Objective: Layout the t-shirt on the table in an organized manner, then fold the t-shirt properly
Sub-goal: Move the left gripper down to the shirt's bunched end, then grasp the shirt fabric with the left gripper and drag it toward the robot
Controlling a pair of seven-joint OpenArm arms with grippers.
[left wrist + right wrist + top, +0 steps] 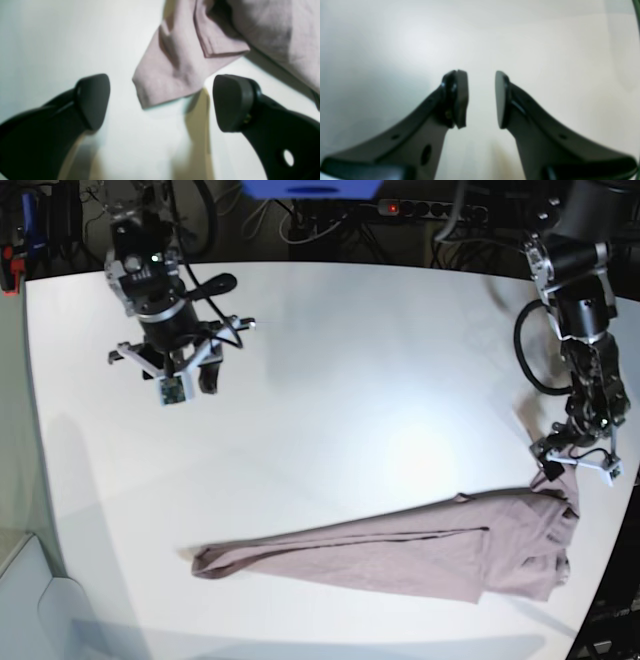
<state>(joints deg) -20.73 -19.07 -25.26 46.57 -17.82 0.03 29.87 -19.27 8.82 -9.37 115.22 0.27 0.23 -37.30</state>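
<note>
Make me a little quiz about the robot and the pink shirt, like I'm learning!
1. True or false: the t-shirt lies spread out flat and neat.
2. Which end effector is right beside the shirt: A left, B right?
3. Fill in: the right end effector holds ____ above the white table.

Key: 1 false, it is bunched into a long strip. 2 A. 3 nothing.

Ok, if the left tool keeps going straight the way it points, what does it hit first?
Probably the t-shirt: a folded corner lies just ahead of the open left tool, over the table. Depth is unclear.
</note>
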